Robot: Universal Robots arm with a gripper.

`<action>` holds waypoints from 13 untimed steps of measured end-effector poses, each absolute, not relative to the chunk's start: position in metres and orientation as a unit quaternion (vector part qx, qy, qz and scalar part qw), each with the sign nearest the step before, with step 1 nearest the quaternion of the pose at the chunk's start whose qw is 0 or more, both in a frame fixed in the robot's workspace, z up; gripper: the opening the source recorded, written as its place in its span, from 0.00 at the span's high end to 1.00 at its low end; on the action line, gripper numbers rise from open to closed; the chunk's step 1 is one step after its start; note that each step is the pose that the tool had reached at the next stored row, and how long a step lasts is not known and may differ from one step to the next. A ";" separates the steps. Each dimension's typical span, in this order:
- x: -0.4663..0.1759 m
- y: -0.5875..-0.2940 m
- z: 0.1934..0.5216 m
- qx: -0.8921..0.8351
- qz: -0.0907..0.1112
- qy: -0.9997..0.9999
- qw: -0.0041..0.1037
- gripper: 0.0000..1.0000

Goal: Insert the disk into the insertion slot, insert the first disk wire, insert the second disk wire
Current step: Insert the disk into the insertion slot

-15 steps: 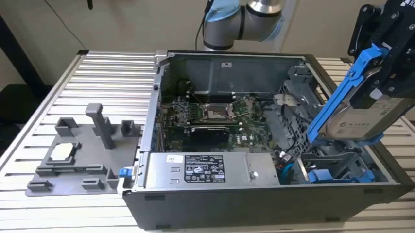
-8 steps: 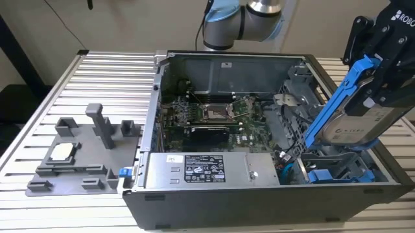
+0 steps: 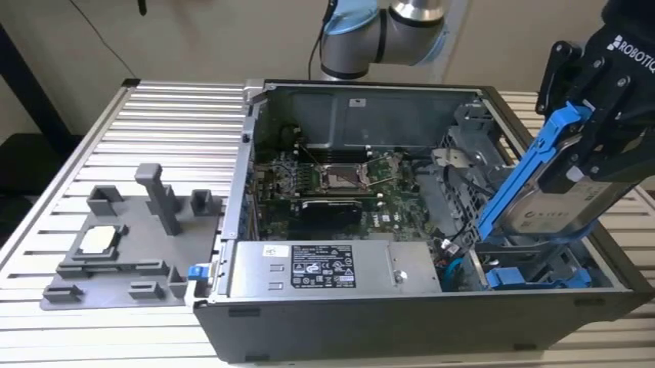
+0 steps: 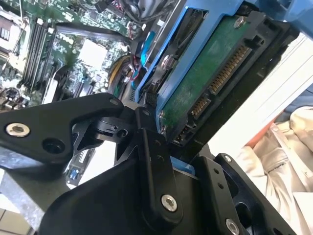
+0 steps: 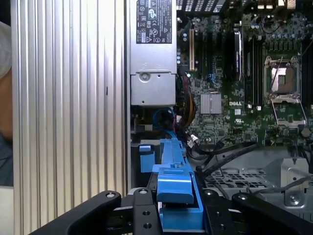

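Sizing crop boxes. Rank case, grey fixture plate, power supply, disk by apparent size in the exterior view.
1. Computer case.
2. Grey fixture plate.
3. Power supply and disk look about equal; the disk is tilted and partly hidden, so unranked.

The disk [image 3: 554, 205] pairs matt grey metal with glossy blue plastic.

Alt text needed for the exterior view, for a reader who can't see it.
The gripper holds the disk, in its blue frame, tilted above the drive cage at the exterior view's right of an open computer case. A silver power-supply box sits along the case's near side, and a grey fixture lies on the slatted table.
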State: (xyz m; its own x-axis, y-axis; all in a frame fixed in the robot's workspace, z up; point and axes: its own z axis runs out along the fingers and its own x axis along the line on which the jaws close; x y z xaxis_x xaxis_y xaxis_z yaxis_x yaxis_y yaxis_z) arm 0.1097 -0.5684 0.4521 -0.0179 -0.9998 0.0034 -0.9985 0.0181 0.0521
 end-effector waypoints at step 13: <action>0.111 -0.568 0.443 0.702 -0.015 -0.712 0.017 0.67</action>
